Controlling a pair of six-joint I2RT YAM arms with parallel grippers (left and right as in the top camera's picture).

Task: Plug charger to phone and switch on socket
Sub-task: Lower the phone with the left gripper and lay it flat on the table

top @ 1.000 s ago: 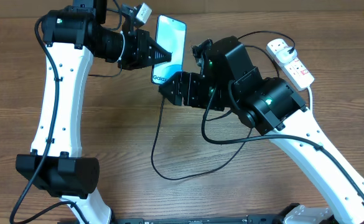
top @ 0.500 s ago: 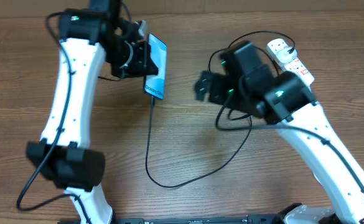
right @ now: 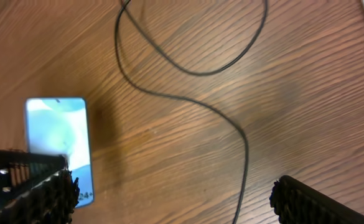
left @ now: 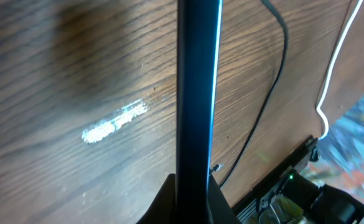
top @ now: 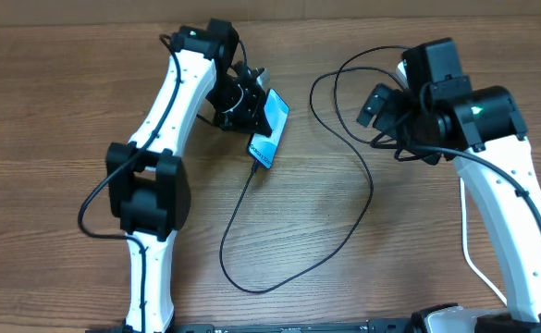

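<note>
Arms: two white-and-black robot arms over one wooden table, one on each side.
Left gripper: clamped on the phone, one finger on each face; its own camera sees the phone edge-on as a dark upright bar.
Right gripper: released, jaws spread wide, nothing between them; it hangs above bare wood at the upper right, well apart from the phone.
Phone: one, with a black edge and a lit blue screen, held tilted at the upper middle of the table. I cannot tell whether it touches the wood.
Charger: one thin black cable. Its tip sits at the phone's lower end, and the cable loops down toward the front edge, then curves back up to the right arm.
Socket: one, almost wholly hidden behind the right arm, with only a sliver of white showing. Its switch cannot be seen.
</note>
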